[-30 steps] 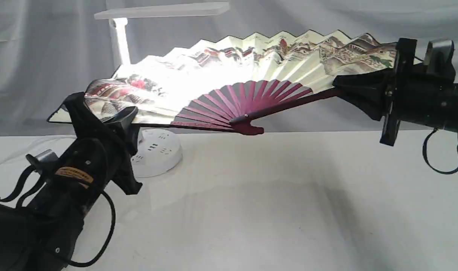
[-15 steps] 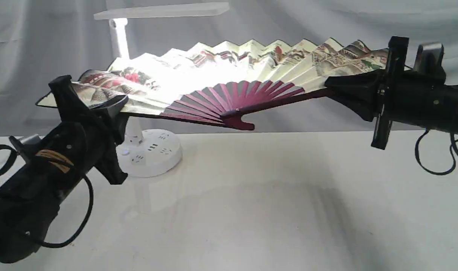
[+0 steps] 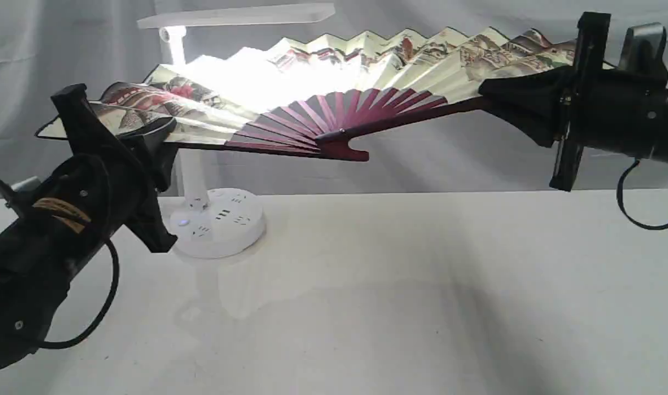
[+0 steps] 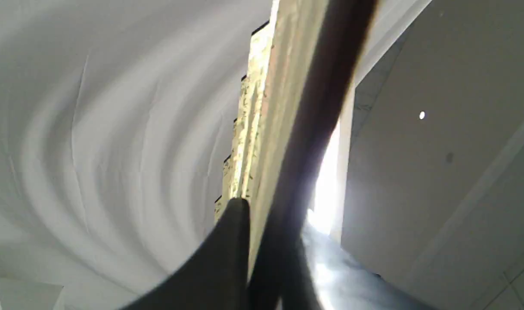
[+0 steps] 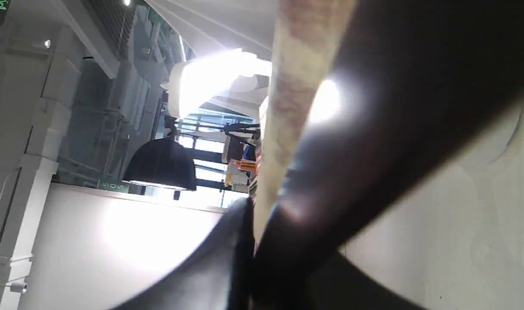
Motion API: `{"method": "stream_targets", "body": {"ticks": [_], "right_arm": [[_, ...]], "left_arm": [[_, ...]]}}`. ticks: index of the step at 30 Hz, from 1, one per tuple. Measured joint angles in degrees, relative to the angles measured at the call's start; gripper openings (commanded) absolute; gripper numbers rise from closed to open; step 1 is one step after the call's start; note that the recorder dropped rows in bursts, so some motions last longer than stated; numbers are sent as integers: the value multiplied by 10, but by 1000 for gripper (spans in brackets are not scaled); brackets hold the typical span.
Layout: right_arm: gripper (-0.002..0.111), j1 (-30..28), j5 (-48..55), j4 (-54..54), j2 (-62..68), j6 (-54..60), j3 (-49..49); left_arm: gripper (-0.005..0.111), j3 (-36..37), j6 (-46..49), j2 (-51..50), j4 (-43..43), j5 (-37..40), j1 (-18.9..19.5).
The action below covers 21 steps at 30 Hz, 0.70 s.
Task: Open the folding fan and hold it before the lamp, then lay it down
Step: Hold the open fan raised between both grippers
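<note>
Pleated paper folding fan (image 3: pixel 410 71), maroon ribs splayed, glows below flat-barred lamp (image 3: pixel 235 15); left gripper (image 3: pixel 150 140) and right gripper (image 3: pixel 487 100) clamp its ends.

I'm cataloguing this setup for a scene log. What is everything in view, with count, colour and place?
folding fan: one, cream painted leaf with maroon ribs, spread open in the air, in front of the lamp's post
lamp: one, white, lit, round base on the table at back left
table: one, white, below the fan
backdrop cloth: one, pale grey, behind everything
left gripper: one, black, shut on the fan's left end
right gripper: one, black, shut on the fan's right end
</note>
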State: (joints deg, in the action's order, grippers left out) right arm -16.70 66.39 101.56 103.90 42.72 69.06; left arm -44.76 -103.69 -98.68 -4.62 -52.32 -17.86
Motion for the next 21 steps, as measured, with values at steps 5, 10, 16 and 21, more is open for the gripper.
{"method": "stream_targets", "body": {"ticks": [5, 10, 16, 21], "right_arm": [[0, 0, -3, 0, -14, -2, 0], [0, 0, -7, 0, -20, -2, 0], [0, 0, -7, 0, -20, -4, 0], [0, 0, -9, 0, -20, -4, 0]], "left_arm": [[0, 0, -2, 1, 0, -7, 0], [0, 0, -7, 1, 0, -14, 0], [0, -1, -7, 1, 0, -17, 0], [0, -2, -7, 1, 0, -17, 0]]}}
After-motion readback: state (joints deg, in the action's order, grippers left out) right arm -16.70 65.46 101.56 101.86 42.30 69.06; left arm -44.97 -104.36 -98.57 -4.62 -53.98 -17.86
